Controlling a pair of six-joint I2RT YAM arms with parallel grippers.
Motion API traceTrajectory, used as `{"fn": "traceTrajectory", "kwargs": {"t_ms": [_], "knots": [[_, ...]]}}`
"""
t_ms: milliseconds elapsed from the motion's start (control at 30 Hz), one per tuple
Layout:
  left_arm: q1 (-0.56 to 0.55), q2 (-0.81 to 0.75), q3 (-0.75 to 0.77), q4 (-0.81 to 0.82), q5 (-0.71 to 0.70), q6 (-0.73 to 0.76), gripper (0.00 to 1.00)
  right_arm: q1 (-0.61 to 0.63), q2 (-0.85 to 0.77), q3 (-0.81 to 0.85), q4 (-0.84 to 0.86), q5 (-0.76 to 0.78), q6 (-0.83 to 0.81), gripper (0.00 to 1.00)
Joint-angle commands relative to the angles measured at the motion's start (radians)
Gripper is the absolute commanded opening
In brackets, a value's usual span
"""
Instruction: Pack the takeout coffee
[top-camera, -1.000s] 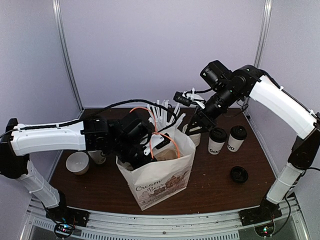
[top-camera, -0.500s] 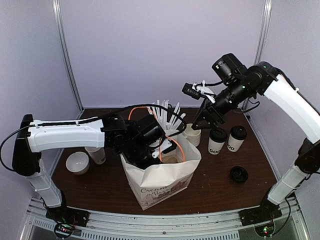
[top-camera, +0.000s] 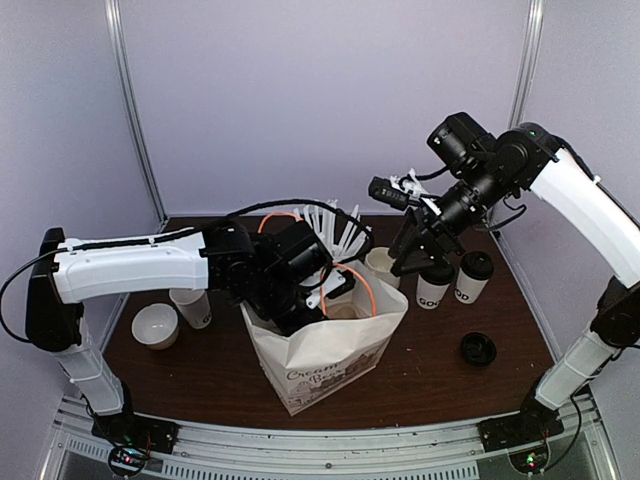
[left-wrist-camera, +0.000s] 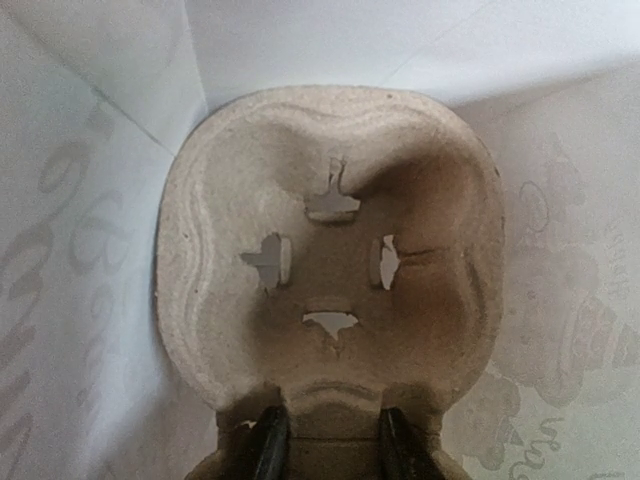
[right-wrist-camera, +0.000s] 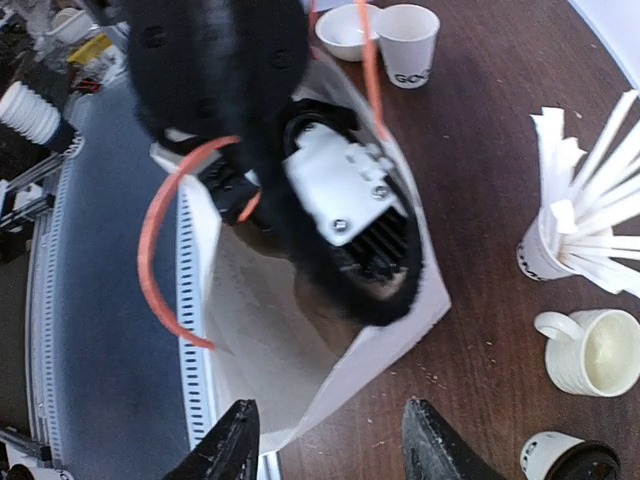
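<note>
**A:** Where's the left tool?

**B:** The left tool (left-wrist-camera: 330, 445) is down inside the paper bag (top-camera: 330, 368). It is pinching the narrow middle bridge of the pulp cup carrier (left-wrist-camera: 330, 180), with one dark finger on either side of the bridge. The carrier sits low in the bag with white walls all round it. I can't tell whether it rests on the bottom.

**A:** And the right one?

**B:** The right tool (right-wrist-camera: 330, 452) hangs above the bag's right-hand edge. Its fingers are spread and nothing is between them. Below it, the left arm (top-camera: 130, 270) fills most of the bag's mouth, and an orange handle (right-wrist-camera: 152, 250) curves up from the rim beside that arm.

**A:** So where's the coffee?

**B:** Both cups are outside the bag, upright on the worktop (top-camera: 430, 385) to its right, with their lids on. The first takeout cup (top-camera: 434, 286) stands near the bag, partly behind the right tool. The second takeout cup (top-camera: 473, 276) is just beside it, on the side away from the bag.

**A:** Anything else around?

**B:** A cream mug (top-camera: 382, 264) sits between the bag's far right corner and the first cup. A cup of white sticks (right-wrist-camera: 545, 250) stands behind the bag. A loose black lid (top-camera: 478, 349) lies right of the bag, well apart from it. Left of the bag are an open paper cup (top-camera: 192, 308) and a small white bowl (top-camera: 155, 325), close together.
</note>
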Motion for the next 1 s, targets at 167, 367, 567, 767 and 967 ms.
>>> {"fn": "traceTrajectory", "kwargs": {"t_ms": [167,367,567,767,967], "knots": [[0.004,-0.012,0.037,-0.001,-0.025,-0.012,0.01,0.077,-0.026,0.034,-0.089,-0.175,-0.139,0.63],[0.004,-0.028,0.033,0.001,-0.025,-0.013,0.01,0.162,0.042,0.048,0.054,0.030,-0.003,0.66],[0.004,-0.046,0.011,0.020,-0.025,-0.012,0.01,0.181,0.072,0.067,0.108,-0.013,0.038,0.28],[0.005,-0.078,-0.012,0.030,-0.051,-0.013,0.01,0.181,0.019,0.002,0.026,-0.039,-0.107,0.00],[0.004,-0.113,-0.048,0.058,-0.066,-0.005,0.00,0.182,-0.014,0.006,-0.215,-0.227,-0.350,0.00]]}}
